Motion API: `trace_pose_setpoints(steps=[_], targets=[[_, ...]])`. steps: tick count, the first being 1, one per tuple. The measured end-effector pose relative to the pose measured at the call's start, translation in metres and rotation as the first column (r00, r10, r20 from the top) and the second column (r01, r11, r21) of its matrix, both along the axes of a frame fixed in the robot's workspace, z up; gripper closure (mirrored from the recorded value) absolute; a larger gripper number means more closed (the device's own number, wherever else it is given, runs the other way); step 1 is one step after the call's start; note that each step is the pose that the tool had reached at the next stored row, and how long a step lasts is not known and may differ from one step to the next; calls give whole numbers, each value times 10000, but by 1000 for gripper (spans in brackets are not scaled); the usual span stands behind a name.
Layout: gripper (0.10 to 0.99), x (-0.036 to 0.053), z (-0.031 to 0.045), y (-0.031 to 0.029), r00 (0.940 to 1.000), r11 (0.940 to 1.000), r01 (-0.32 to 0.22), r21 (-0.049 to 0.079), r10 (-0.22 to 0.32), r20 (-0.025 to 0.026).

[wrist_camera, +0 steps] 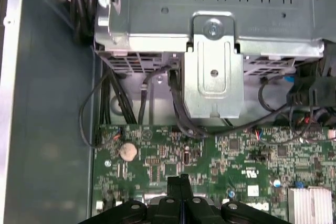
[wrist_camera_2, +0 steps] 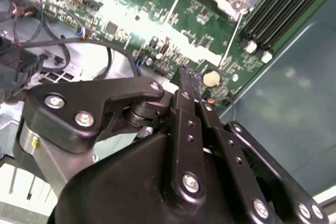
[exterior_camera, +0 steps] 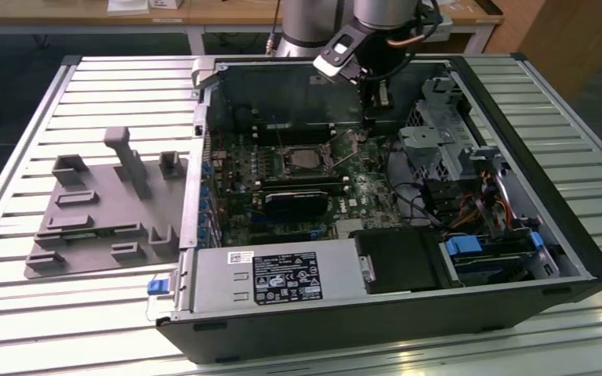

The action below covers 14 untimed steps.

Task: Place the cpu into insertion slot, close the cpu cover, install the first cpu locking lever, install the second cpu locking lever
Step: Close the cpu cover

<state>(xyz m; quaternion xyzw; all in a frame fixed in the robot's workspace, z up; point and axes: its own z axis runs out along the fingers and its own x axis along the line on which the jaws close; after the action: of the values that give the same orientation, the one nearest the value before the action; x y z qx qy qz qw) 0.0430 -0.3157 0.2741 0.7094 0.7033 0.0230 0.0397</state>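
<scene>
- Exterior view: 1 camera, high and set back, angled down on the whole open computer case (exterior_camera: 385,329) lying on the slatted counter (exterior_camera: 92,86).
- First wrist view: close, looking along the gripper (wrist_camera: 181,179) onto the motherboard (wrist_camera: 157,166) and drive cage (wrist_camera: 220,30).
- Second wrist view: closer still, oblique, from behind the gripper's linkage.
- Shared: the motherboard in all 3 views; the round coin cell (wrist_camera: 128,151) in both wrist views.
</scene>
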Motion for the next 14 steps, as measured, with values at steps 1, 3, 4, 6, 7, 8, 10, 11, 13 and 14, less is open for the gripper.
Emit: trace_pose_setpoints(steps=[1,3,4,6,7,8,10,11,13,14], targets=[[984,10,-5,0,10000,10000,5,0,-5,0],[984,27,-18,0,10000,10000,16,0,-16,0],[984,33,-27,0,10000,10000,20,-1,-20,-1],[984,40,-54,0,10000,10000,25,0,-25,-3],[984,42,-70,0,10000,10000,28,-1,-28,-4],[984,44,-85,0,10000,10000,30,-1,-30,-5],[984,48,-112,0,10000,10000,32,-4,-32,-6],[984,49,-124,0,10000,10000,34,-4,-34,-7],[984,54,-143,0,10000,10000,37,-6,-37,-8],[984,58,-151,0,10000,10000,38,-7,-38,-10]])
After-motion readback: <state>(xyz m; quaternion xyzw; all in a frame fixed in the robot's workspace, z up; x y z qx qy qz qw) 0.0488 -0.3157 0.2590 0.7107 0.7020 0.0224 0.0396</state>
